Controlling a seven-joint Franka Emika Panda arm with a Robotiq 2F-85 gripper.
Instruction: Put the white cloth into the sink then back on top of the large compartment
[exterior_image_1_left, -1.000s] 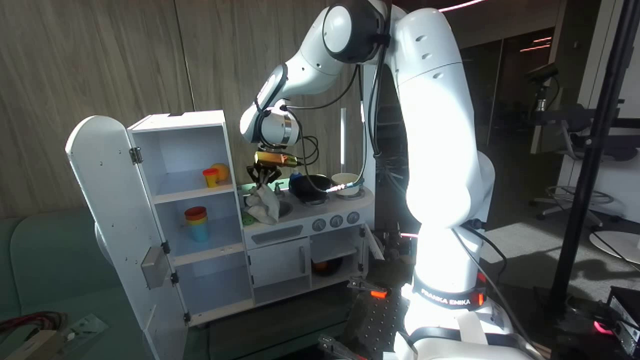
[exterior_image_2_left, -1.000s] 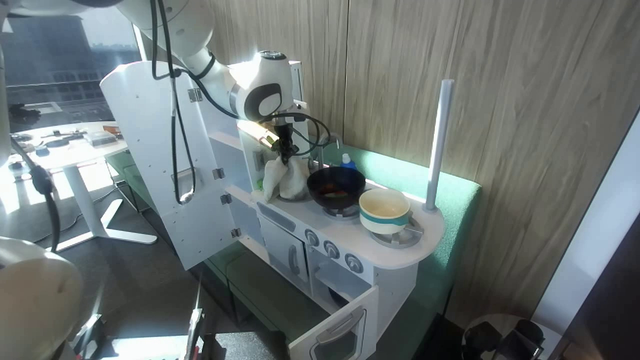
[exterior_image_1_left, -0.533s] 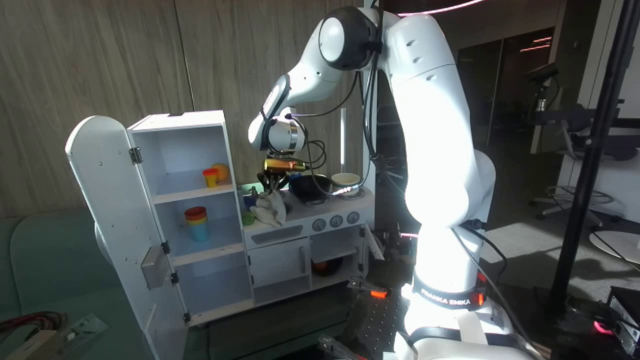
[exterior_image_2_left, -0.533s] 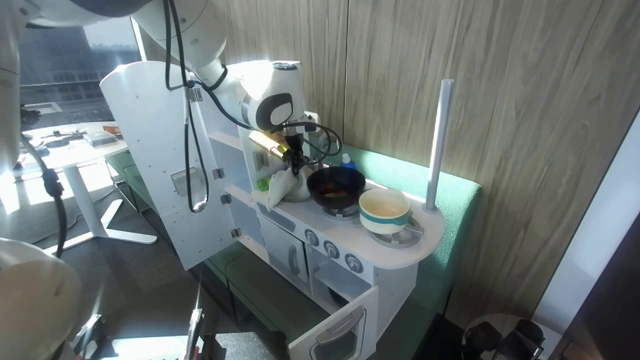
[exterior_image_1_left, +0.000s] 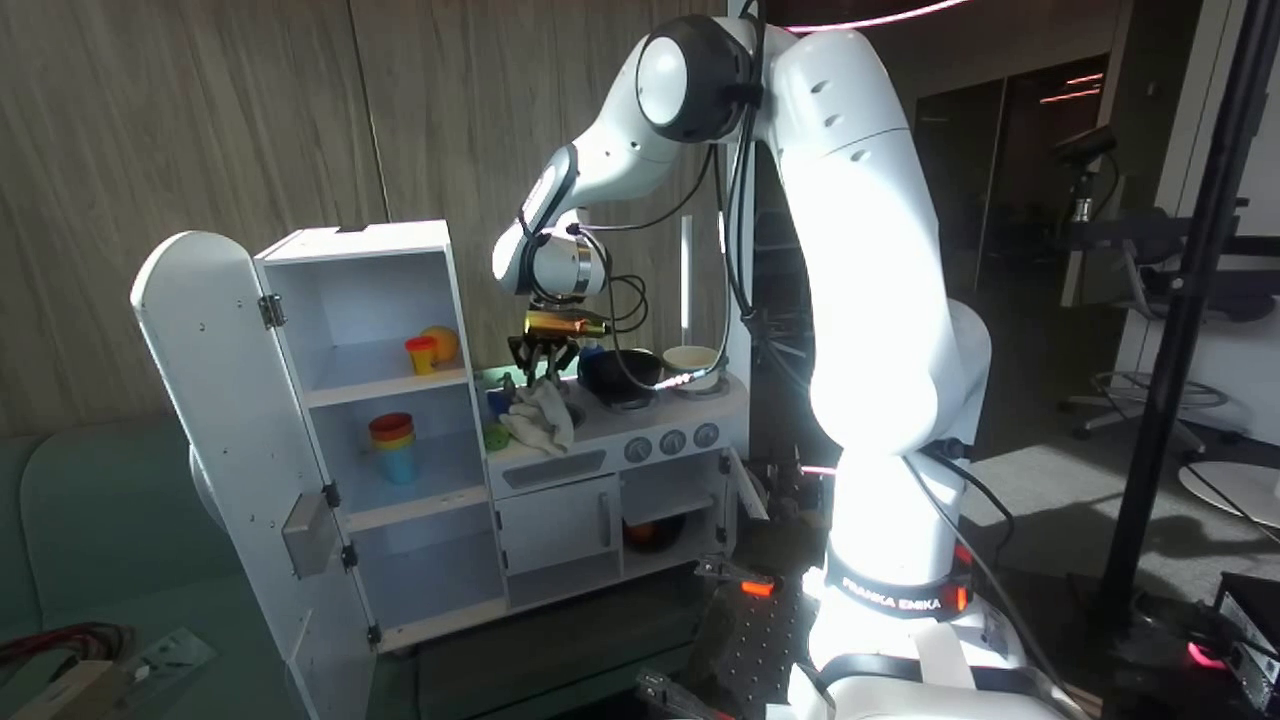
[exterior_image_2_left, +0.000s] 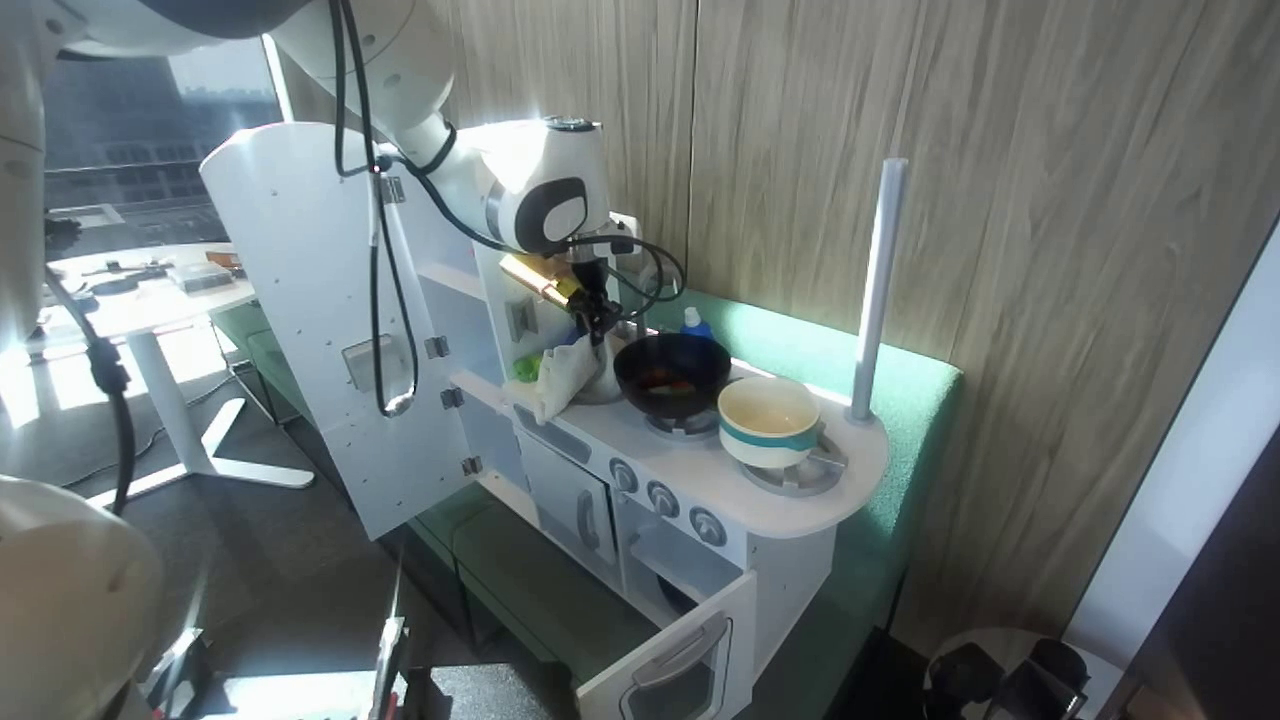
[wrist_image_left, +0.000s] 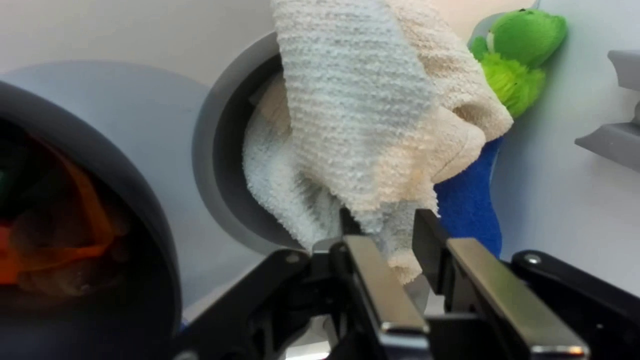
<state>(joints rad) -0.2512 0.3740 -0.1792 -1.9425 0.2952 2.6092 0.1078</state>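
The white cloth (wrist_image_left: 350, 100) lies bunched over the sink (wrist_image_left: 204, 160), partly in its basin and partly across the counter beyond the rim. In both exterior views the cloth (exterior_image_1_left: 540, 420) (exterior_image_2_left: 563, 378) drapes toward the counter's front edge. My gripper (wrist_image_left: 385, 220) is just above the cloth, with its fingers apart and pointing down. Part of the cloth shows between and below the fingertips; I cannot tell if they touch it. The gripper also shows in both exterior views (exterior_image_1_left: 541, 372) (exterior_image_2_left: 598, 335). The tall white cabinet (exterior_image_1_left: 352, 240) stands beside the sink, its door open.
A black wok (exterior_image_2_left: 672, 375) stands close beside the sink, with a cream pot (exterior_image_2_left: 768, 420) beyond. A green toy (wrist_image_left: 520, 50) and a blue item (wrist_image_left: 470, 205) lie between cloth and cabinet wall. Cups (exterior_image_1_left: 393, 445) and an orange ball (exterior_image_1_left: 441, 344) sit on the cabinet shelves.
My gripper moved toward the wok and down with the cloth, lowering it onto the sink. The fingers then opened and the gripper rose slightly, while the cloth stayed in place.
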